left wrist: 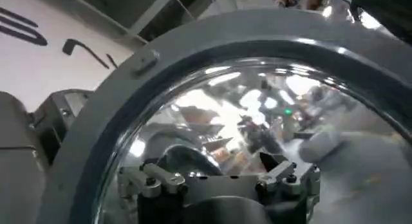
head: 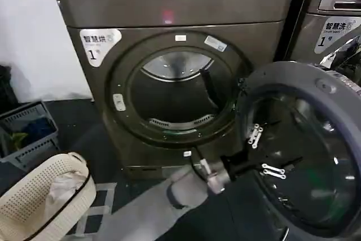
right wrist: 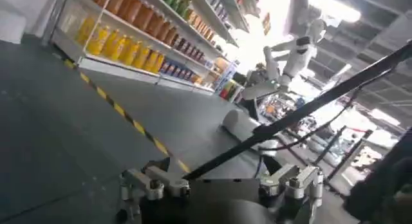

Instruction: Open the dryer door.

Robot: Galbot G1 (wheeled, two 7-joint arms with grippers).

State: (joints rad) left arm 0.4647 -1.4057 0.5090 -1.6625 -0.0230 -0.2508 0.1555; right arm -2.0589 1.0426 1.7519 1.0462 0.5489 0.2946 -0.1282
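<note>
The dryer (head: 169, 71) is a bronze-grey, brushed-looking front-loader with a round opening and shiny steel drum inside. A white sticker at its 10 o'clock reads "1" beside Chinese characters; a small pink light glows at 12. The dryer door (head: 304, 150) hangs swung open at 4 o'clock, smooth grey inner ring around dark glossy glass. The left claw (head: 265, 153) rests against that glass, fingers apart. The right claw's fingers are apart too. A woven cream basket (head: 39, 196) sits at 8 o'clock.
</note>
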